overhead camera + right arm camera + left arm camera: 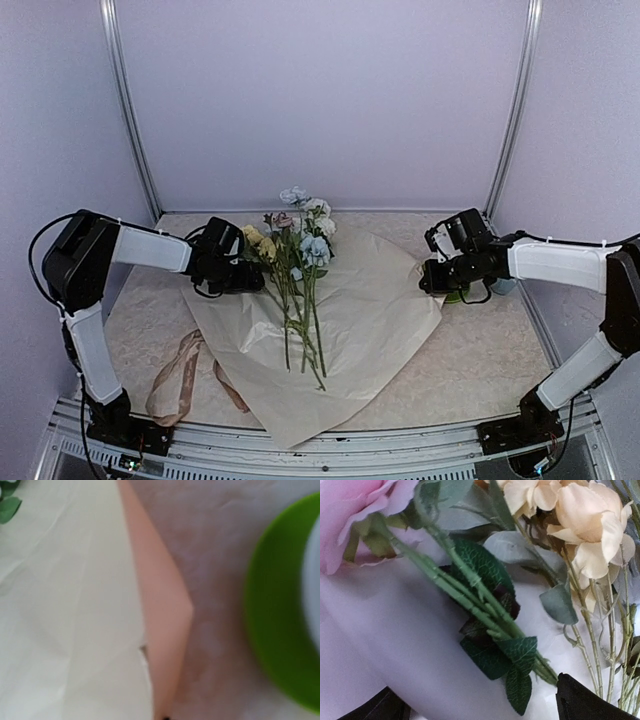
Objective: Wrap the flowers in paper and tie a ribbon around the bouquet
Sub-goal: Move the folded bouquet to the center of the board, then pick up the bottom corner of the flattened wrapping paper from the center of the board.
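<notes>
The flowers [300,250] lie on the open paper [370,320], blooms toward the back wall and stems toward me. No wrapped bouquet is in view. My left gripper [243,268] stands open at the paper's left edge beside the blooms. In the left wrist view the green stems [470,585] run down toward the right fingertip [585,700], untouched, over the paper [395,645]. My right gripper [428,278] is shut on the paper's right corner. There the edge folds up and shows its peach underside [160,620]. The ribbon [180,375] lies looped on the table at front left.
A green dish [457,295] sits on the table just right of the right gripper, and it shows large in the right wrist view [280,630]. Walls and metal posts [505,120] close in the back and sides.
</notes>
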Action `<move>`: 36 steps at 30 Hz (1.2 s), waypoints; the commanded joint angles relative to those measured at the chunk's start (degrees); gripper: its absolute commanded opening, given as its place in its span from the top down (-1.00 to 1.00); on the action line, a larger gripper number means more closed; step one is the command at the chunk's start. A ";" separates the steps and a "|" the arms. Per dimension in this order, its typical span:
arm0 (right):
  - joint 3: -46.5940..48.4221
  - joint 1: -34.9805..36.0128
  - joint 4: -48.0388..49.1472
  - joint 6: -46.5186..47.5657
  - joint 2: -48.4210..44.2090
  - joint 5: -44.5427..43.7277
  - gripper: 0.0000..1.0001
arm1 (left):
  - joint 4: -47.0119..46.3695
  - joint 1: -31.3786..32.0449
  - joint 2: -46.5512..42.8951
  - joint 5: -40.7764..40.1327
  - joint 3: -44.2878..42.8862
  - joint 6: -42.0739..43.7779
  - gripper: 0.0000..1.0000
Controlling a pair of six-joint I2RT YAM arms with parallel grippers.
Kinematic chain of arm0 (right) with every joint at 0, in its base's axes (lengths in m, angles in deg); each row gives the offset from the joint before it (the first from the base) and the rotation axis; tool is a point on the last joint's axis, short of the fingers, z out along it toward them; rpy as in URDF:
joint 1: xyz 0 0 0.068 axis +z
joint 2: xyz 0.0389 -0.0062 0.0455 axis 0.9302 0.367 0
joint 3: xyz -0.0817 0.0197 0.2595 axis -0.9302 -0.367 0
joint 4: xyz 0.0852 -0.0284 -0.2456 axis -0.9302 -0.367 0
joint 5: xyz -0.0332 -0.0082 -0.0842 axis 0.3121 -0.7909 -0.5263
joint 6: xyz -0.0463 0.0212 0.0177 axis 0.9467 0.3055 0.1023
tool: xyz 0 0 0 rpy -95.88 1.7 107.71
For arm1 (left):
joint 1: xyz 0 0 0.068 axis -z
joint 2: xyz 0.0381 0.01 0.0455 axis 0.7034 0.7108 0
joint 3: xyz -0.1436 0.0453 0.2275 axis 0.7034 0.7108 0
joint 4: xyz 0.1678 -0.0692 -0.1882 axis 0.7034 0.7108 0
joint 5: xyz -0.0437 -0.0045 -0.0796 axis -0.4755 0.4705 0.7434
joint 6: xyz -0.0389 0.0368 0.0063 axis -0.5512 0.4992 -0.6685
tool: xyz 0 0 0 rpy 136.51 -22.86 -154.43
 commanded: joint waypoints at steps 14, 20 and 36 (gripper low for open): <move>8.21 -0.34 -15.01 3.28 -6.59 -12.50 -0.06 | 14.18 1.37 -12.06 -9.60 -2.04 6.78 -0.98; 12.23 6.85 -20.46 3.60 -7.16 -17.95 -0.09 | 12.88 3.03 -20.33 -2.82 4.94 5.46 -0.87; 10.76 47.54 -2.39 22.57 8.65 0.44 -0.10 | 14.79 18.65 -23.48 -3.10 12.33 -0.24 -0.55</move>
